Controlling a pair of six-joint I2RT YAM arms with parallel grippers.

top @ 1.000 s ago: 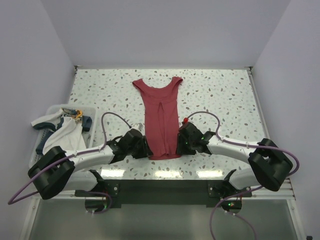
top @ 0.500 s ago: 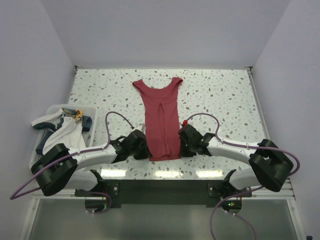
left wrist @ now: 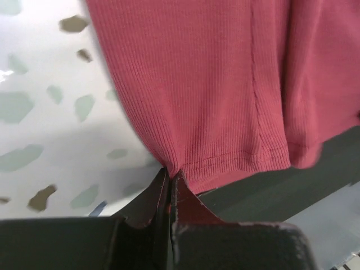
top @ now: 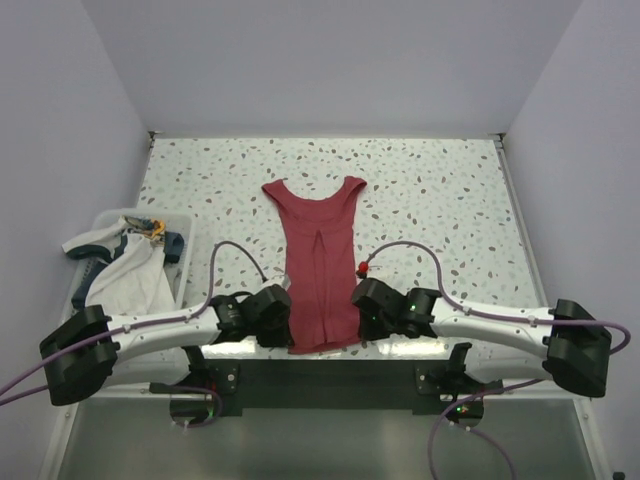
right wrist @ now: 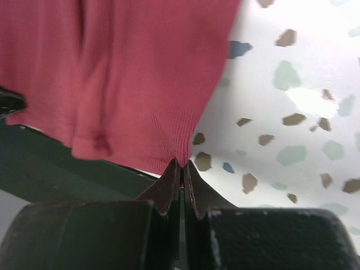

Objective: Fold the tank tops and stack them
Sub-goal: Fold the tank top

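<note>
The dark red tank top (top: 318, 255) lies lengthwise on the speckled table, neck at the far end, hem close to the near edge. My left gripper (top: 287, 322) is shut on its bottom left hem corner (left wrist: 180, 169). My right gripper (top: 355, 318) is shut on its bottom right hem corner (right wrist: 179, 160). In both wrist views the red ribbed cloth (left wrist: 225, 84) (right wrist: 124, 73) runs straight out of the closed jaws. The white tank top with navy trim (top: 128, 270) lies crumpled in a bin at the left.
A clear plastic bin (top: 182, 262) stands at the table's left side. The table's near edge (top: 400, 347) and a dark frame lie just behind both grippers. Walls close the table on three sides.
Both grippers have pulled back toward the near edge, dragging the red tank top with them. Its hem now is close to the edge and both arms lie lower and straighter.
</note>
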